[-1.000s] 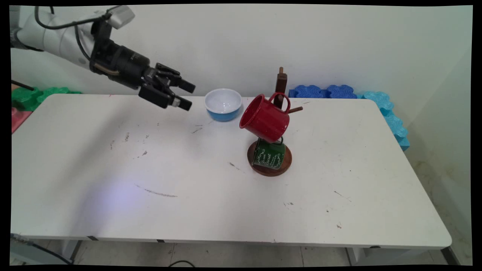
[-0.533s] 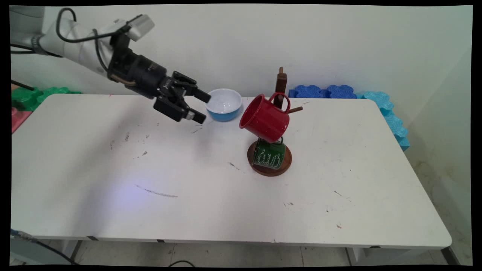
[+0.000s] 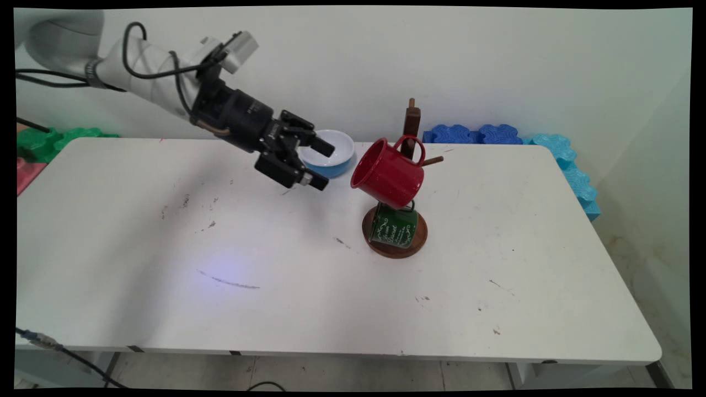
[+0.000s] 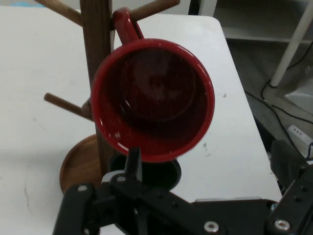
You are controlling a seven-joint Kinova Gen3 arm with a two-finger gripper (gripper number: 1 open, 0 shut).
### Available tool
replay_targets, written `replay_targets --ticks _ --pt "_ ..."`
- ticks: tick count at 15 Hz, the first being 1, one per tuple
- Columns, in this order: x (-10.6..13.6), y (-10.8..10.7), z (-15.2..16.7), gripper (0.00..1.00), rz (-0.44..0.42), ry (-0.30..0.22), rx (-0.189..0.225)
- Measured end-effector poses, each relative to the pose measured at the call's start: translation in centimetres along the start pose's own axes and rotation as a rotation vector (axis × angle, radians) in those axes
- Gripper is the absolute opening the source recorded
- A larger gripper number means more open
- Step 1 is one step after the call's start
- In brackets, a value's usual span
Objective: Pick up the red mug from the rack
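The arm has swung in from the far left over the last second, and its gripper [image 3: 322, 165] has travelled to the right across the back of the desk [image 3: 165, 309], ending in front of the blue bowl [image 3: 335, 155] and just left of the red mug [image 3: 388, 172]. It carries nothing; its two fingers stand well apart, one above the other in the main view, with open air between them. Nothing on the desk has shifted while it came across.

The red mug hangs by its handle from an upper peg of the wooden mug tree [image 3: 411, 118], toward the back of the desk and right of the middle. It is tilted: its long axis slopes from the base at the lower right up to the mouth at the upper left, so the open mouth faces the oncoming gripper. The hand view bears this out, looking almost straight into the red mug [image 4: 152, 100], with the dark hollow filling the middle of the picture and the handle up on the peg.

Beneath it a green mug [image 3: 392, 227] with white lettering hangs low over the tree's round base. Blue foam blocks [image 3: 477, 134] line the wall behind.
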Motion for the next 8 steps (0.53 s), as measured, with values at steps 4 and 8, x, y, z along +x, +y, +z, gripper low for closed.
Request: replay_targets --ticks 4,8 --pt "0.5 -0.2 1.8 1.0 0.017 0.003 -0.005" --pt "1.1 -0.4 3.5 1.0 0.026 0.007 -0.009"
